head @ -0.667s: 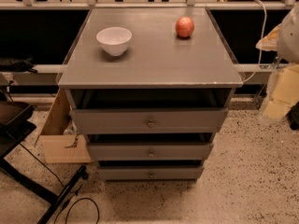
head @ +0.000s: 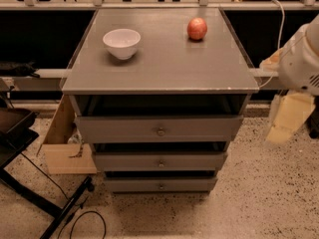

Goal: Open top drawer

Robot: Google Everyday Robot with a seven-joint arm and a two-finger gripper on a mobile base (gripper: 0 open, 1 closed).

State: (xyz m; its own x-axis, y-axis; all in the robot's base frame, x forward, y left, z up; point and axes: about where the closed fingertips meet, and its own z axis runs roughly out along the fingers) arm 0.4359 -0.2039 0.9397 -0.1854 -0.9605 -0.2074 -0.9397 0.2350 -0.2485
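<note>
The top drawer (head: pixel 124 128) is the widest grey front, just under the cabinet's grey top (head: pixel 164 68), with a dark gap above it. Its small round metal knob (head: pixel 160 132) is at the middle of the panel. My gripper (head: pixel 286 118) hangs off to the right of the cabinet, higher than the top drawer and clear of it, pale yellow below the white arm (head: pixel 301 59). It touches nothing.
A white bowl (head: pixel 122 42) and a red apple (head: pixel 197 28) sit on the cabinet top. Two narrower drawers (head: pixel 124 162) lie below the top one. A cardboard box (head: pixel 62 148) stands at the cabinet's left, beside a black stand with a cable (head: pixel 55 203).
The arm and gripper have come lower and a little to the left, closer to the cabinet's right side. The drawers, bowl and apple have not moved.
</note>
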